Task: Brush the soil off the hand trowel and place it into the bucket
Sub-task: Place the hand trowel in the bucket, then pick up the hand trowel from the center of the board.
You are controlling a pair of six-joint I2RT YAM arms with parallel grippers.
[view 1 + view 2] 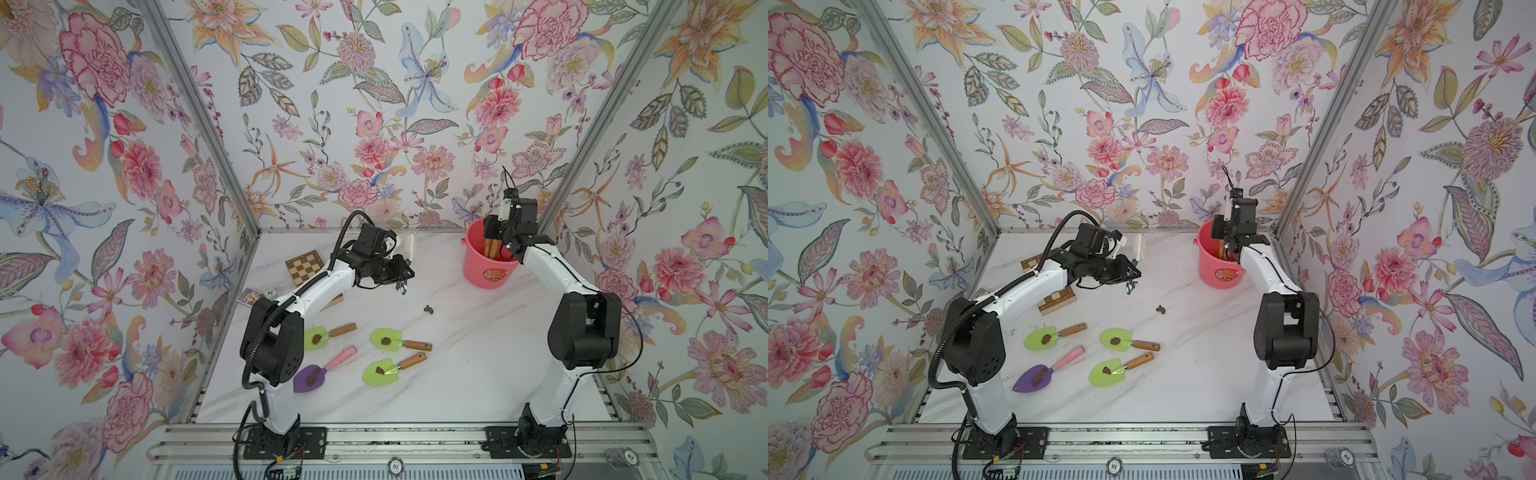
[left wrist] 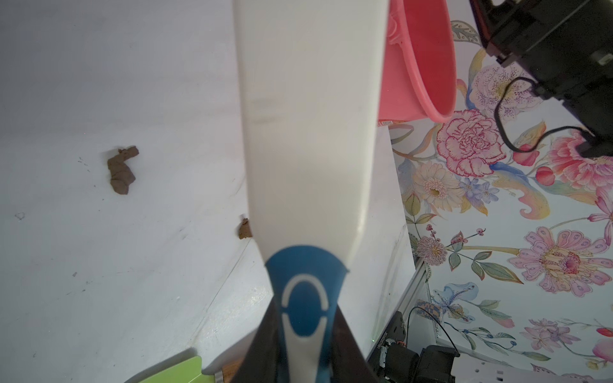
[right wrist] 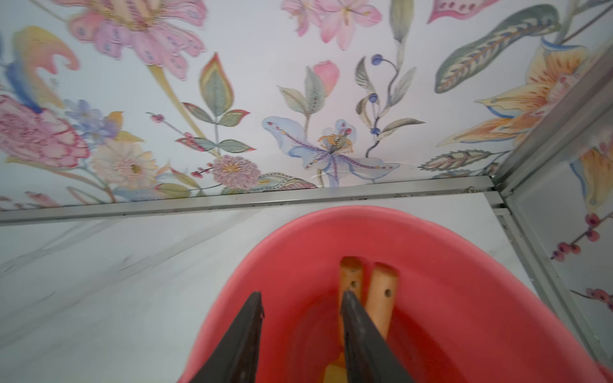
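While the right end effector (image 3: 302, 295) is hanging open over the bucket (image 1: 473, 266), the left end effector (image 2: 303, 318) is clamping the brush (image 2: 308, 132); the nearest soiled green trowel (image 1: 392, 340) is lying well apart from the bucket, handle pointing bucketward, left arm nearer.

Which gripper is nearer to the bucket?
Right. The right gripper hangs over the mouth of the bucket; the left gripper, holding the brush, is over the table, well clear of it.

The bucket (image 3: 464, 272) runs off the right wrist view's bottom edge; the blades of the two trowels (image 3: 381, 308) inside are hidden. The left arm (image 1: 307, 291) covers part of the checkerboard (image 1: 304, 266).
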